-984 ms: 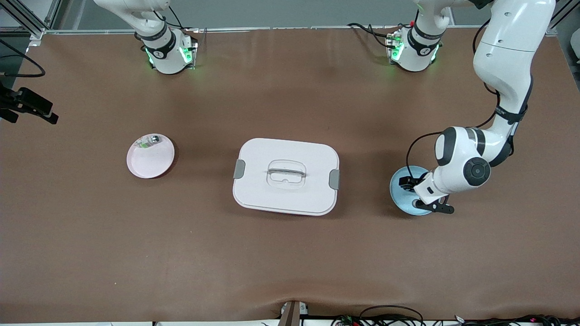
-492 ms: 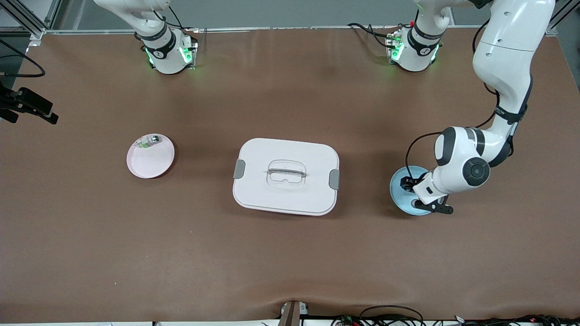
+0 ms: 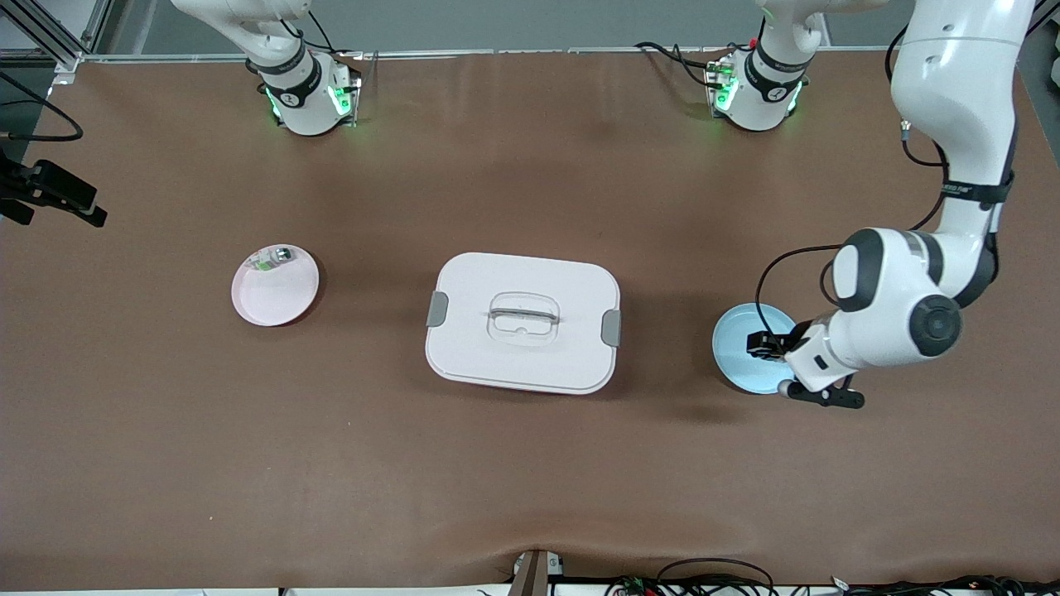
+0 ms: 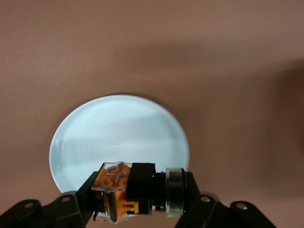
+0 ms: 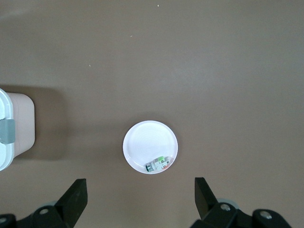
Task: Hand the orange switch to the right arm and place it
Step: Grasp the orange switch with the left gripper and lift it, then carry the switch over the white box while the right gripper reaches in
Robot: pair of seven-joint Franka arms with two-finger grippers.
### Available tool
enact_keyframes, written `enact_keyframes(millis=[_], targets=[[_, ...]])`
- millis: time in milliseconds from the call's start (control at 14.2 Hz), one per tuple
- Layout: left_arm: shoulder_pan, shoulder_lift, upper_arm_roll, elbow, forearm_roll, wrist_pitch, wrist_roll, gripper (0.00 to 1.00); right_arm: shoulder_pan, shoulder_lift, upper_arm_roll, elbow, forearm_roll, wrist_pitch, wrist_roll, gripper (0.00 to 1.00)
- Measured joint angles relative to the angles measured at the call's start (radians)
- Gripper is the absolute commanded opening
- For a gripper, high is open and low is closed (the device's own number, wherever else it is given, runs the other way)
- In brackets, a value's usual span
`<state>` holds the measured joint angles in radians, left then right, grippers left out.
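Orange switch [image 4: 135, 189], a small black cylinder with an orange end, lies sideways, its long axis running from finger to finger, clamped in the left gripper [image 4: 137, 202] above the round pale-blue plate [image 4: 118, 128]. The right gripper [image 5: 140, 202] waits high over the white plate [image 5: 150, 145], jaws wide apart.

1. The front camera looked down from high across the table [image 3: 530, 463], facing my bases.
2. My left wrist camera pointed straight down, close over the blue plate [image 4: 118, 137], also in the front view [image 3: 741, 348].
3. My right wrist camera looked down from higher at the white plate [image 5: 150, 145], shared likewise [image 3: 275, 290].
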<state>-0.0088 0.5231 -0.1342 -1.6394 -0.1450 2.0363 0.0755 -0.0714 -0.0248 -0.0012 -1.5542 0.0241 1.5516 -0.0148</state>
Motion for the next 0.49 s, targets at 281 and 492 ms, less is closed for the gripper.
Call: enact_keyframes(millis=[281, 492], targets=[[-0.004, -0.003, -0.041, 0.106, -0.122, -0.072, -0.129, 0.0, 0.021, 0.015, 0.007, 0.0, 0.0, 0.001, 0.0, 1.0], [-0.007, -0.003, -0.132, 0.163, -0.155, -0.089, -0.377, 0.0, 0.055, 0.024, 0.009, 0.0, 0.0, 0.001, 0.027, 1.0]])
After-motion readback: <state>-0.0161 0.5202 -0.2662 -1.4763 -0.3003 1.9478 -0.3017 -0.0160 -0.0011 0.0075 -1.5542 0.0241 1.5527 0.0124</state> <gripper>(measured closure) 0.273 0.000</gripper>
